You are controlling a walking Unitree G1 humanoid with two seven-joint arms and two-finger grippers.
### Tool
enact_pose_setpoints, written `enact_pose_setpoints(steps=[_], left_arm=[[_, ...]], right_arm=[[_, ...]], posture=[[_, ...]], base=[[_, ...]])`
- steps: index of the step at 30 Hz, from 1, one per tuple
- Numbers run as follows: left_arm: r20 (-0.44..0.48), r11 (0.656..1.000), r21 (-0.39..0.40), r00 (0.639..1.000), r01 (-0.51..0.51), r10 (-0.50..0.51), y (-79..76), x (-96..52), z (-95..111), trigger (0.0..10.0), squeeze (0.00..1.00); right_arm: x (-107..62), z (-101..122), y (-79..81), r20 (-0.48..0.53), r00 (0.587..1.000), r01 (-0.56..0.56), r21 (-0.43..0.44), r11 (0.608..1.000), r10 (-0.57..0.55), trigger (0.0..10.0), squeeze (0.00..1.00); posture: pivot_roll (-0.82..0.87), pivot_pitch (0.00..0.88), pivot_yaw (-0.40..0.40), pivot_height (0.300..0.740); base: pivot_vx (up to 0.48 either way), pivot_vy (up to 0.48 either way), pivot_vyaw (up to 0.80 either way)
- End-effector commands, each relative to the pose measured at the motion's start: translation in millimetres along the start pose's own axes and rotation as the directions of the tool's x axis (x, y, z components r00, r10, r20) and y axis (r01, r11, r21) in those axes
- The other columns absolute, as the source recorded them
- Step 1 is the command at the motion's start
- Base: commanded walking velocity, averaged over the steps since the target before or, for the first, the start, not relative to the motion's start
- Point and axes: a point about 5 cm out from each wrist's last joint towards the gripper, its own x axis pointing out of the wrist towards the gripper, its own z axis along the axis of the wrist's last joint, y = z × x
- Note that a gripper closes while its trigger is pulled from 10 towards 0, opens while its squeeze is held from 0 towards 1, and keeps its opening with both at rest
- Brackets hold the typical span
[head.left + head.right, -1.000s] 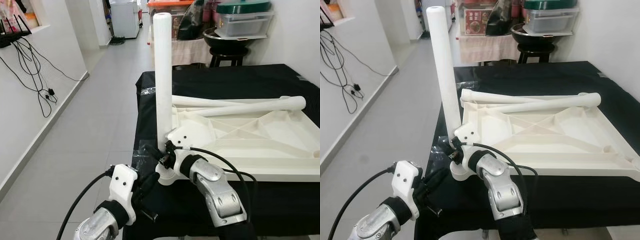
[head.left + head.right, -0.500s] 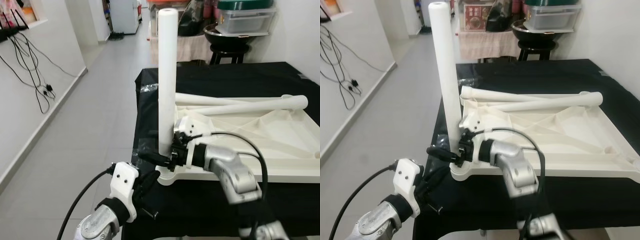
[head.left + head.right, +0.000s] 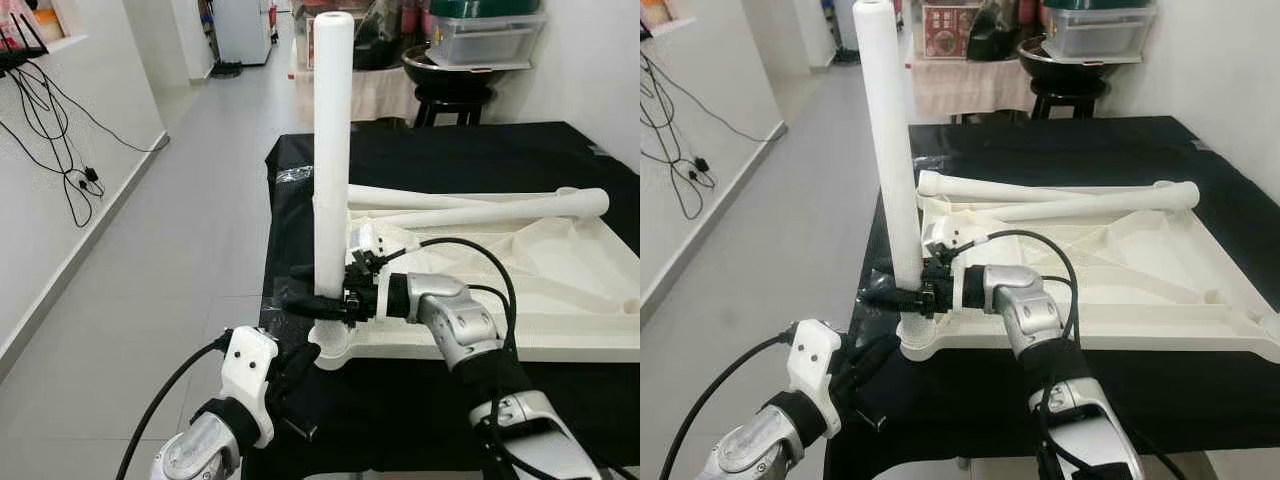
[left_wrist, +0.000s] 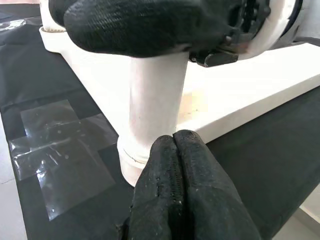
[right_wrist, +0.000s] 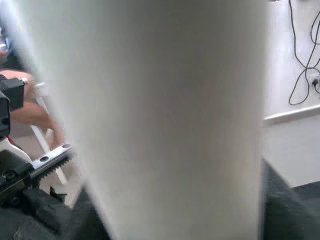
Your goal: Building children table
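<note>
Tabletop [image 3: 500,330]: leg [image 3: 331,150] (upright) in right tool [image 3: 312,300]

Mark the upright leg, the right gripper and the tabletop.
upright leg [image 3: 332,150], left eye view, mid shaft.
right gripper [image 3: 300,298], left eye view, between fingertips around the leg's base.
tabletop [image 3: 1200,345], right eye view, near rim.

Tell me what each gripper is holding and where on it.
The right gripper clamps the upright leg near its base, just above the tabletop's corner socket. The left gripper is shut on nothing.
</note>
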Motion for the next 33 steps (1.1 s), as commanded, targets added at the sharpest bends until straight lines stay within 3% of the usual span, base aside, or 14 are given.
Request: enact_pose_setpoints(steps=[1,14,15,16,17,18,19,20,27,28,30,31,32,33], left_arm=[[-0.009,1.000,0.001,1.000,-0.005,0.005,-0.1,-1.3,-1.1,10.0,0.00],[-0.010,1.000,-0.004,1.000,-0.001,0.001,0.6,-1.8,-1.2,10.0,0.00],[-0.010,1.000,-0.002,1.000,-0.002,0.002,1.2,-2.4,-1.3,10.0,0.00],[-0.010,1.000,-0.001,1.000,-0.004,0.004,1.8,-3.0,-1.3,10.0,0.00],[-0.010,1.000,-0.001,1.000,-0.004,0.004,1.8,-3.0,-1.3,10.0,0.00],[-0.009,1.000,-0.001,1.000,-0.005,0.005,2.7,-3.2,-0.8,10.0,0.00],[-0.009,1.000,0.001,1.000,-0.007,0.007,3.7,-3.3,-0.8,10.0,0.00],[-0.010,1.000,0.003,1.000,-0.007,0.007,4.7,-3.2,-1.0,10.0,0.00],[-0.015,1.000,0.006,1.000,0.006,-0.006,6.3,-0.7,-2.4,10.0,0.00],[-0.015,1.000,0.008,1.000,0.010,-0.010,5.9,0.2,-2.5,10.0,0.00],[-0.015,1.000,0.008,1.000,0.010,-0.010,5.9,0.2,-2.5,10.0,0.00],[-0.012,1.000,0.009,1.000,0.002,-0.002,5.8,1.1,-2.8,10.0,0.00],[-0.012,1.000,0.009,1.000,0.002,-0.002,5.8,1.1,-2.8,10.0,0.00],[-0.010,1.000,0.009,1.000,-0.001,0.002,5.6,1.5,-2.9,10.0,0.00]], right_arm=[[4.3,1.6,-0.3,0.002,0.999,-0.038,-0.015,0.999,0.038,0.0,0.00],[-17.0,-13.7,13.9,-0.042,0.997,0.067,-0.103,0.992,-0.072,0.0,0.00],[-9.2,-19.2,16.7,-0.034,0.973,0.221,-0.112,0.969,-0.226,0.0,0.00],[-2.3,-24.7,14.8,-0.011,0.889,0.455,-0.089,0.886,-0.458,0.0,0.00],[-2.3,-24.7,14.8,-0.011,0.889,0.455,-0.089,0.886,-0.458,0.0,0.00],[2.3,-46.7,26.2,-0.078,0.776,0.627,-0.020,0.779,-0.626,0.0,0.00],[4.2,-50.0,31.6,-0.096,0.706,0.694,-0.101,0.713,-0.701,0.0,0.00],[5.8,-50.5,34.9,-0.099,0.684,0.705,-0.165,0.690,-0.723,0.0,0.00],[9.1,-53.5,28.2,-0.130,0.726,0.671,-0.083,0.737,-0.676,0.0,0.00],[10.3,-52.1,28.0,-0.130,0.731,0.663,-0.092,0.743,-0.670,7.2,0.00],[10.3,-52.1,28.0,-0.130,0.731,0.663,-0.092,0.743,-0.670,7.2,0.00],[13.7,-43.5,28.2,-0.086,0.772,0.626,-0.061,0.777,-0.629,10.0,0.00],[13.7,-43.5,28.2,-0.086,0.772,0.626,-0.061,0.777,-0.629,10.0,0.00],[17.0,-32.8,28.9,-0.035,0.833,0.552,-0.023,0.834,-0.552,10.0,1.00]], posture=[[0.03,0.034,0.000,0.740],[0.00,0.043,-0.004,0.740],[0.00,0.045,-0.012,0.740],[0.00,0.045,-0.013,0.740],[0.00,0.045,-0.013,0.740],[-0.01,0.053,-0.013,0.740],[0.00,0.047,-0.009,0.740],[-0.01,0.043,-0.004,0.740],[-0.02,0.021,-0.001,0.740],[-0.02,0.020,-0.001,0.740],[-0.02,0.020,-0.001,0.740],[-0.01,0.016,-0.002,0.740],[-0.01,0.016,-0.002,0.740],[-0.01,0.015,-0.002,0.740]], base=[[0.000,0.000,0.00],[0.000,0.000,0.00],[0.000,0.000,0.00],[0.000,0.000,0.00],[0.000,0.000,0.00],[0.000,0.000,0.00],[0.000,0.000,0.00],[0.000,0.000,0.00],[0.000,0.000,0.00],[0.000,0.000,0.00],[0.000,0.000,0.00],[0.000,0.000,0.00],[0.000,0.000,0.00],[0.000,0.000,0.00]])
